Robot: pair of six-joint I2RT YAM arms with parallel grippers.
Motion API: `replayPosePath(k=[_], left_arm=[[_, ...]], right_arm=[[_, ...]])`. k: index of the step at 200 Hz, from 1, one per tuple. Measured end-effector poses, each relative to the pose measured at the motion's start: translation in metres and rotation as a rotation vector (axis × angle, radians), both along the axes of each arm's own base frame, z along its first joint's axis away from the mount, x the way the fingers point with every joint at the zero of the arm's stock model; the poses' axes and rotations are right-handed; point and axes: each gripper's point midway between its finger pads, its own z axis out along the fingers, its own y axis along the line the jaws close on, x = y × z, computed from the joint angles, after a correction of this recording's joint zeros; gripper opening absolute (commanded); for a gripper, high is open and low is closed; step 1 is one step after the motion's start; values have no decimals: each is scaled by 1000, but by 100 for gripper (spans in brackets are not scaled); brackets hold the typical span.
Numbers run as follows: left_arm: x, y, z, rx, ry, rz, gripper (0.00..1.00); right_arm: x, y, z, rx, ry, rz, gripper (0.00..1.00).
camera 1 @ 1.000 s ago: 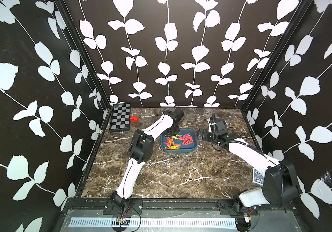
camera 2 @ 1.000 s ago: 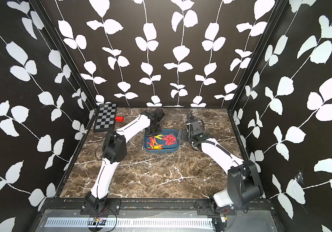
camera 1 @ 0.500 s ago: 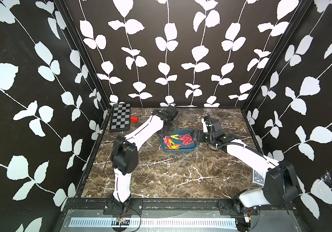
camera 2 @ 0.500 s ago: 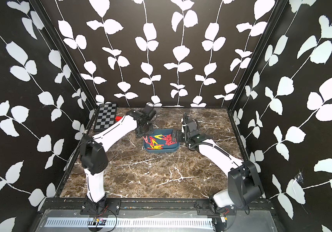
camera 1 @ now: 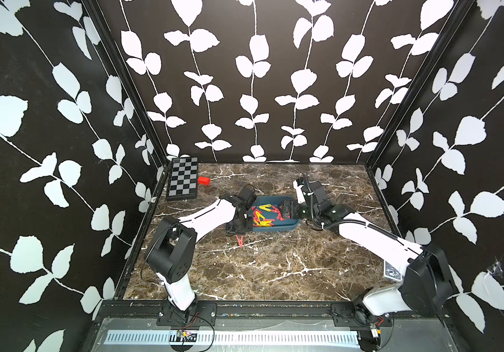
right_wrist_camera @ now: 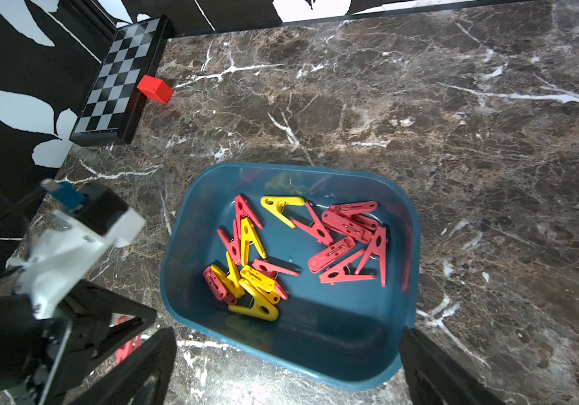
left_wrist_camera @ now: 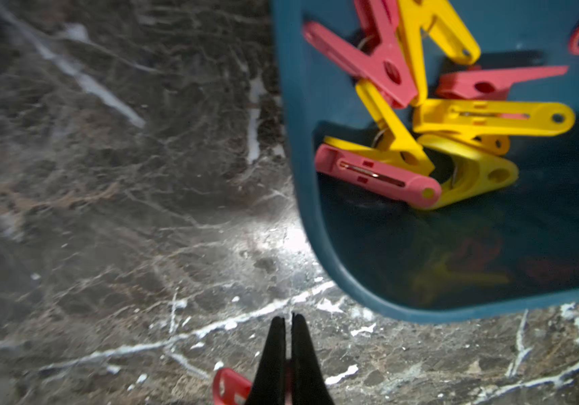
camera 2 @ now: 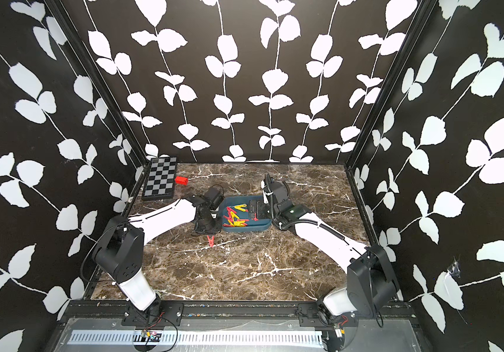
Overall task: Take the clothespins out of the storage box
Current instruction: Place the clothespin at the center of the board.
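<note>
Left gripper [left_wrist_camera: 288,319], beside the box [left_wrist_camera: 295,105], seemingly pinches a red peg [left_wrist_camera: 226,385]; right gripper [right_wrist_camera: 289,333] is spread wide over the box.

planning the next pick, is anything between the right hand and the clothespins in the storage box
Nothing visible. The right hand is open over one end of the storage box, and the clothespins lie uncovered inside. The left hand, shut on a red clothespin, is outside the box.
</note>
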Motion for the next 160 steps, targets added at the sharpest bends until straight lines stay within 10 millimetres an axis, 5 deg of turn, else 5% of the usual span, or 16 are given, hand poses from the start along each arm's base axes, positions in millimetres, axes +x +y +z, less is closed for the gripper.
replayPosePath(k=[88,160], left_arm=[[-28,-22,-42,-19,72,-127,11],[-29,-28,-40,-37,66,-136,42]], right_arm=[[-1,-2,-11,-44,30,-18,99],[13,3,-19,-111,48,-16,98]])
